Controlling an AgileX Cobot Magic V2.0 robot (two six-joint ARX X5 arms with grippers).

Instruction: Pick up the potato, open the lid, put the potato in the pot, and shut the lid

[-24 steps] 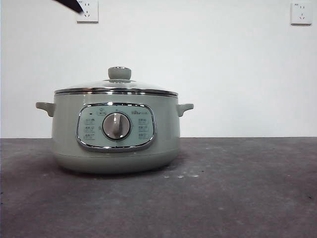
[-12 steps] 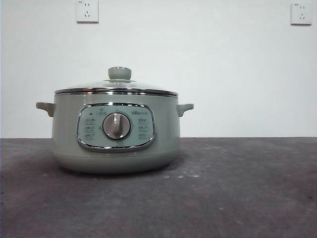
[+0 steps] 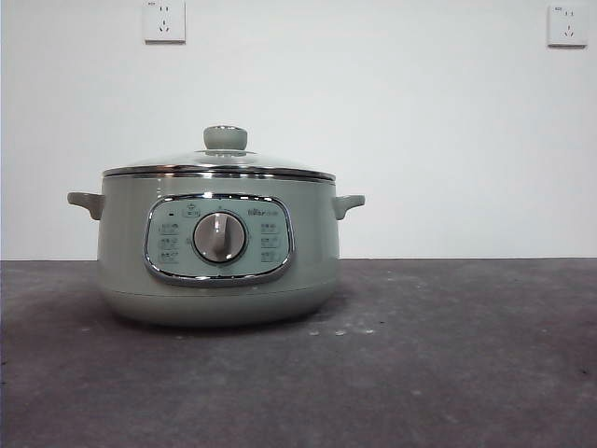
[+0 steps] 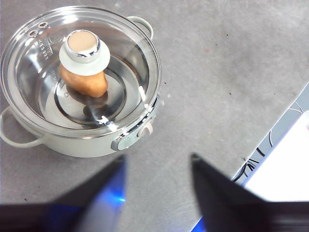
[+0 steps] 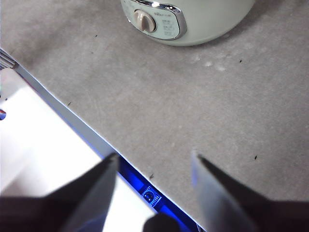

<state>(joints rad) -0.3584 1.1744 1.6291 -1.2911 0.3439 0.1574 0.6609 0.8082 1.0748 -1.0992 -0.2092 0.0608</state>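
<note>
Front view: you see the pot [image 3: 216, 247] standing on the grey table [image 3: 448, 364], left of centre, its chrome-framed control panel [image 3: 218, 239] and silver dial [image 3: 220, 237] facing you. The lid [image 3: 219, 166] sits level on the rim, with its knob [image 3: 225, 138] at 12 o'clock above the dial. Two wall sockets [image 3: 164, 20] hang high on the white wall, at about 11 and 2 o'clock from the pot. No arm shows in this view.

Left wrist view: you look down on the closed pot [image 4: 87, 140]. Through the glass lid [image 4: 120, 63] the potato [image 4: 87, 83] lies inside on the pot's floor, partly hidden under the knob [image 4: 83, 48]. The left gripper [image 4: 157, 164] hangs well apart from the pot over bare table, its jaws partly open with nothing between them.

Right wrist view: you see only the pot's [image 5: 212, 19] front, with the dial [image 5: 143, 20]. The right gripper [image 5: 154, 162] hangs near the table's edge, well apart from the pot, jaws half open and empty.
</note>
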